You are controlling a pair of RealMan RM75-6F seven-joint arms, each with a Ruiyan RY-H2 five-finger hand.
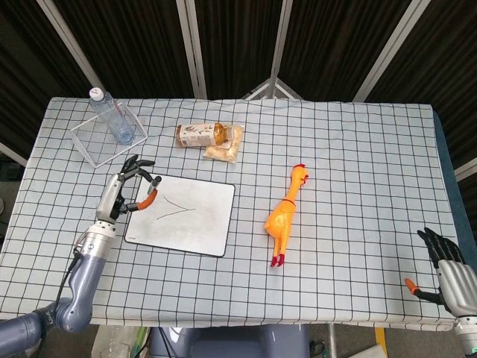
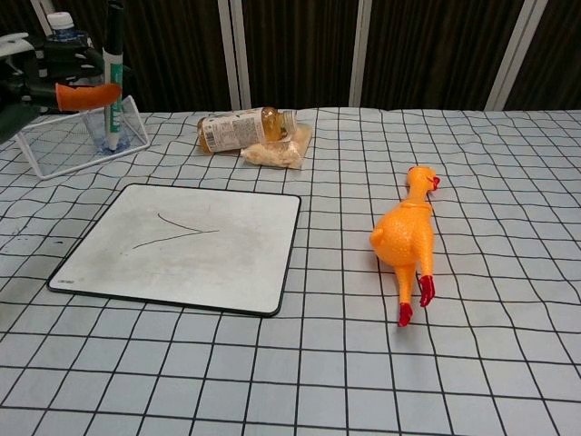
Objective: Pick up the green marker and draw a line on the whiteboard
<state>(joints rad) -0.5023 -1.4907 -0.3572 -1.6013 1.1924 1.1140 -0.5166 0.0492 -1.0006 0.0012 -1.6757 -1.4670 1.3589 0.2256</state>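
Note:
My left hand [image 1: 123,192] grips the green marker [image 2: 112,86] and holds it upright in the air, just off the whiteboard's far left corner. In the chest view the left hand [image 2: 41,77] is at the top left, in front of the wire rack, with the marker's black cap up and its tip down. The whiteboard [image 1: 201,224] lies flat on the checked cloth and bears a thin bent line [image 2: 177,233]. My right hand [image 1: 446,270] hovers at the table's near right corner with its fingers apart, holding nothing.
A yellow rubber chicken [image 1: 287,212] lies right of the board. A brown bottle [image 1: 200,134] and a snack bag [image 1: 226,145] lie behind the board. A water bottle [image 1: 112,118] stands in a wire rack [image 1: 100,142] at the far left.

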